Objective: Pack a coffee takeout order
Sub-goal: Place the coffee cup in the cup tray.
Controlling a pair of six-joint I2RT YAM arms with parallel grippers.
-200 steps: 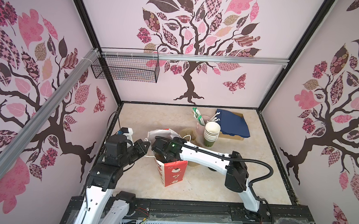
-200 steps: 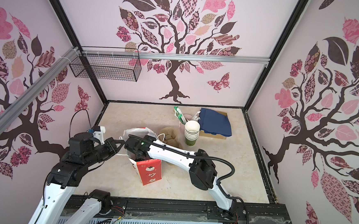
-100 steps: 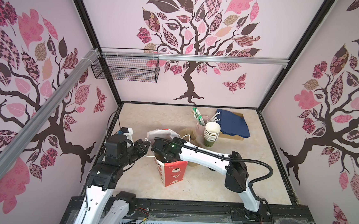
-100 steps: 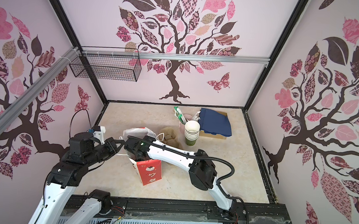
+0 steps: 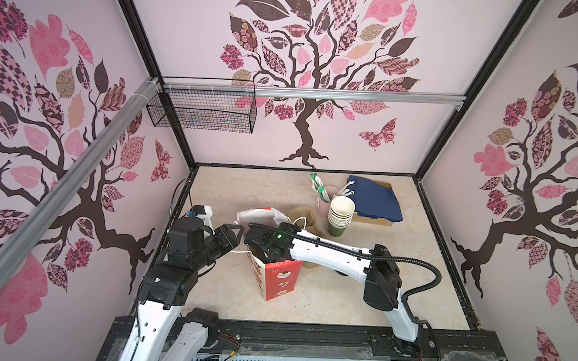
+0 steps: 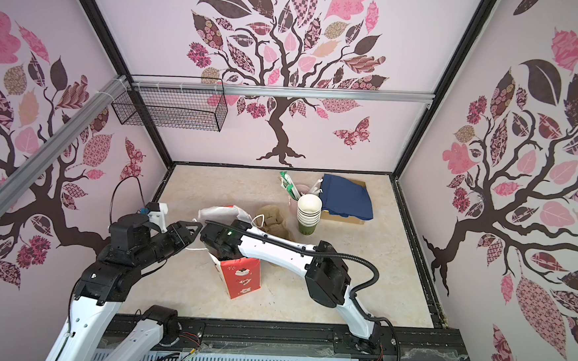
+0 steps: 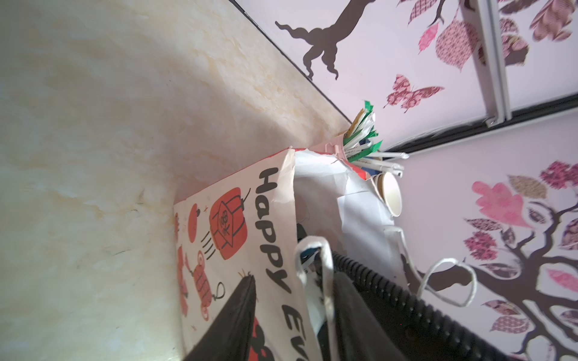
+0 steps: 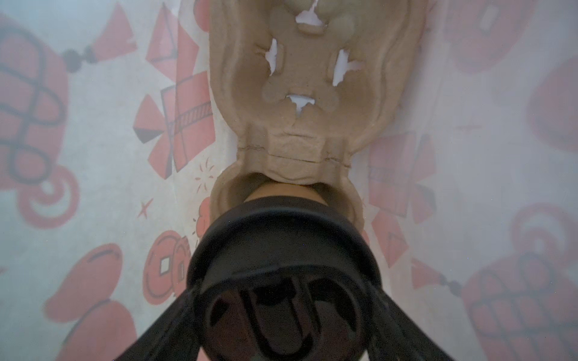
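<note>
The red bag [image 5: 276,277] stands low in the middle of both top views. Inside it, the right jaws hug the black lid [image 8: 281,250] of the cup [image 8: 281,192], which sits in the carrier [image 8: 300,78]. The left jaws stand half open around the bag's white handle. The navy napkin [image 5: 377,200] lies upper right on the worktop [image 5: 342,305].

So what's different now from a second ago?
The left end effector has opened, so the white handle of the paper bag now sits loose between its fingers. Everything else stayed: the right end effector inside the bag, around the black-lidded cup in the pulp carrier.
</note>
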